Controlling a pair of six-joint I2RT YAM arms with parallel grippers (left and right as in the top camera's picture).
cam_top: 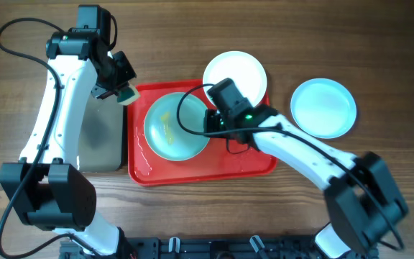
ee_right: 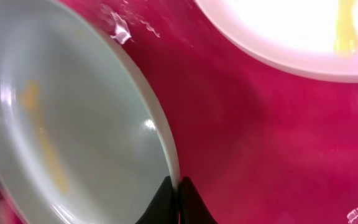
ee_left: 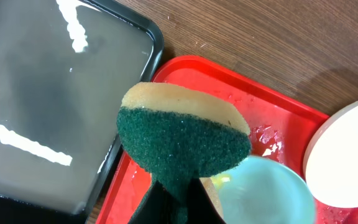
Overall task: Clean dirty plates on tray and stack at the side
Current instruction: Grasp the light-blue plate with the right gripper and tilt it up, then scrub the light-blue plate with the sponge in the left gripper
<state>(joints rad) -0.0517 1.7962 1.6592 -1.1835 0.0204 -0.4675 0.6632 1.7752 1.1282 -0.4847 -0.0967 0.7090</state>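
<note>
Green sponge (ee_left: pixel 185 134) clamped in our left pincer (ee_left: pixel 174 200), our right pincer (ee_right: pixel 178 186) pinches the mint plate (cam_top: pixel 167 133), likely steadying it for scrubbing.

Arms: left end effector (cam_top: pixel 123 88) clamped on sponge (ee_left: pixel 185 134), arm stretched forward. The right end effector (cam_top: pixel 211 122) pinches plate (cam_top: pixel 175 126) rim, arm angled leftward, elbow bent.

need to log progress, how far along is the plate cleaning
Done: one pale blue plate sits off the red tray on the table, looking clean. In hand: the right gripper pinches the rim of the mint plate on the tray, yellow smears on it; the left gripper holds a sponge nearby. Left: the white plate shows a yellow smear, and nothing is stacked.
</note>
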